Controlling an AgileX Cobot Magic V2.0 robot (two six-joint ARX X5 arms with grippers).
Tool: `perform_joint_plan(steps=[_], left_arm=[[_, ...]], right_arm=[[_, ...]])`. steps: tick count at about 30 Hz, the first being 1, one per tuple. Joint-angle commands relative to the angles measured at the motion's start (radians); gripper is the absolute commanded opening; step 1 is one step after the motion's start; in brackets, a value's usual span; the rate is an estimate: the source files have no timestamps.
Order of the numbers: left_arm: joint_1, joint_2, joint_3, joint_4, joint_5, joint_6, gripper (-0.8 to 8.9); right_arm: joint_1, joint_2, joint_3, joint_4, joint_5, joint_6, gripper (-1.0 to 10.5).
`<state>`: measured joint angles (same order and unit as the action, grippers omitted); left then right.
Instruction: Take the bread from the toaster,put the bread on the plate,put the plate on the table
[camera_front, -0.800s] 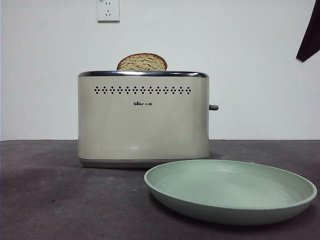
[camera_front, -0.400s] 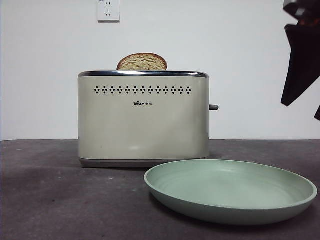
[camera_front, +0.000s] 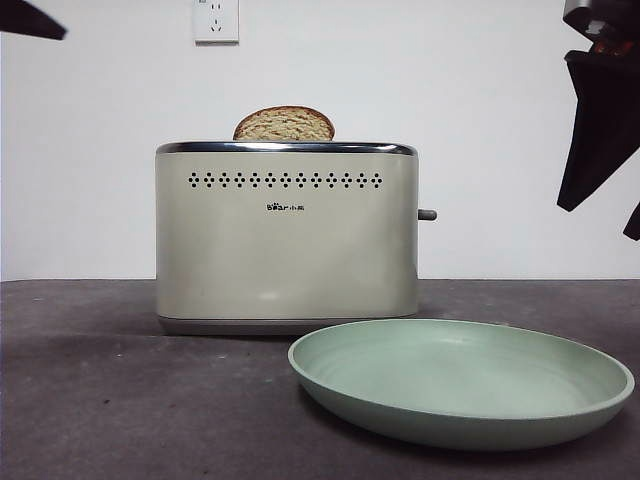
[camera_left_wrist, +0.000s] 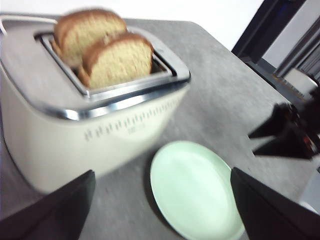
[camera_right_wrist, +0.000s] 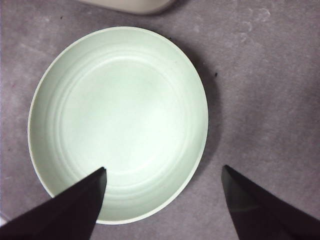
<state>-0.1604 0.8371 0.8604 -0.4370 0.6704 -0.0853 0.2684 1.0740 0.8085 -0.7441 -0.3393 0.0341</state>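
Two bread (camera_left_wrist: 120, 61) slices upright in toaster (camera_front: 287, 236) slots; plate (camera_front: 462, 383) just before toaster; right gripper (camera_right_wrist: 164, 175) wide above plate; left gripper (camera_left_wrist: 162, 182) wide, above toaster.

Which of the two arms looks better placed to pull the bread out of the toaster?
Probably the left. Its open pincer looks down at the toaster with the bread standing in its slot. The right pincer, also open, hangs over the empty plate instead.
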Motion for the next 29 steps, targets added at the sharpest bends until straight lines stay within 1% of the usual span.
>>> perform_joint_plan(steps=[1,5,9,15,20,26,29], left_arm=[[-0.025,0.087,0.082,0.031,-0.037,0.056,4.43],[-0.058,0.242,0.201,0.034,-0.066,0.107,4.43],[-0.096,0.390,0.321,0.034,-0.074,0.157,4.43],[-0.152,0.573,0.480,0.032,-0.102,0.222,4.43],[-0.188,0.676,0.555,0.032,-0.133,0.267,4.43],[-0.222,0.764,0.599,0.039,-0.223,0.321,4.43],[-0.234,0.799,0.602,0.061,-0.248,0.340,4.43]], right_arm=[[0.006,0.010,0.016,0.007,0.000,0.010,3.7],[0.006,0.010,0.016,0.007,0.000,0.010,3.7],[0.006,0.010,0.016,0.007,0.000,0.010,3.7],[0.006,0.010,0.016,0.006,0.000,0.010,3.7],[0.006,0.010,0.016,0.006,0.000,0.010,3.7],[0.006,0.010,0.016,0.006,0.000,0.010,3.7],[0.006,0.010,0.016,0.006,0.000,0.010,3.7]])
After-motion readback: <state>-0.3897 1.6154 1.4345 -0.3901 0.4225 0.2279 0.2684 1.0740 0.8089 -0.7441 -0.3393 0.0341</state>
